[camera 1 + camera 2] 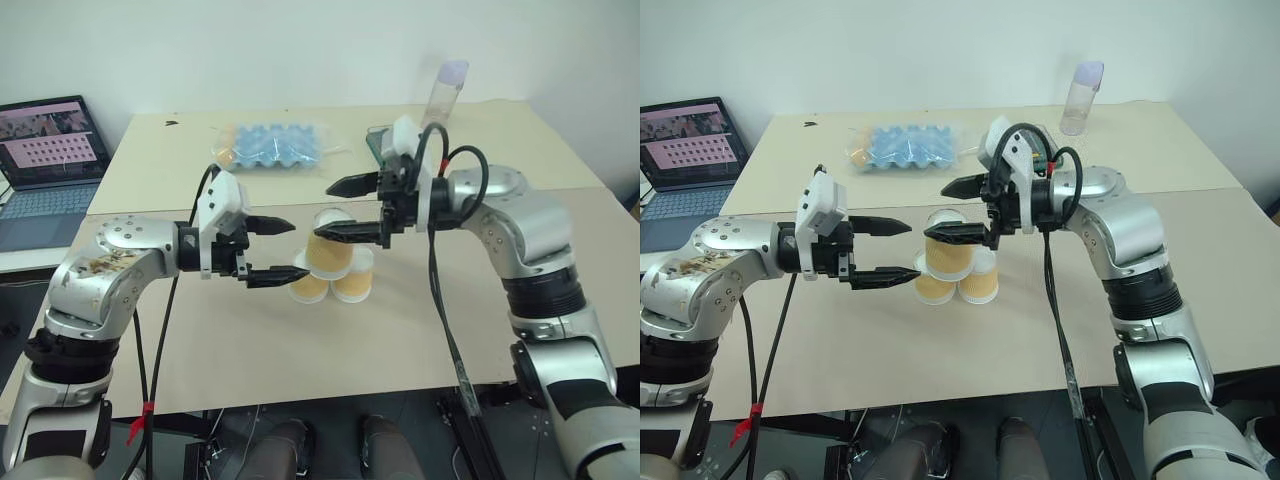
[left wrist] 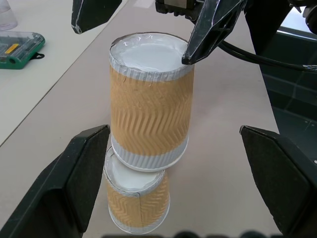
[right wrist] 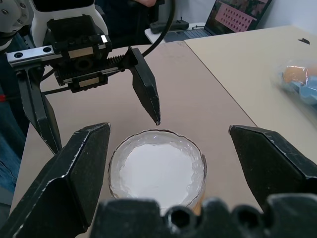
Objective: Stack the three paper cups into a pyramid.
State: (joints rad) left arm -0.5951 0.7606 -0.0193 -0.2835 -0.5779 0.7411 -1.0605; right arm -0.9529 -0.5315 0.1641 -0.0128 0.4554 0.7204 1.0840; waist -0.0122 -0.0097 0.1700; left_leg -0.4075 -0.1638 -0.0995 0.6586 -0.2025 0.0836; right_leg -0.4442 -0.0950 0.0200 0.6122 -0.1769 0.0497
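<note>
1. Left eye view gives me the left pincer (image 1: 272,250) first: its fingers are spread wide, level, just to the left of the stack, holding nothing. In the left wrist view its two fingers stand either side of the cups without touching them.
2. At the centre of the surface (image 1: 200,330) the three paper cups (image 1: 330,262) already form the pyramid: two stand side by side, upside down, and the third sits inverted on top, bridging them.
3. Each cup has ribbed yellow-orange sides, a white rim band and a white base facing up. From the left wrist view the top cup (image 2: 148,119) looks slightly off-centre on the lower one (image 2: 136,206).
4. On the right, the right pincer (image 1: 342,208) is parted around the top cup's upper end, gripping nothing.
5. I judge this the release step, with stacking done. My next move calls for drawing both arms straight away without brushing the light, easily toppled stack.
</note>
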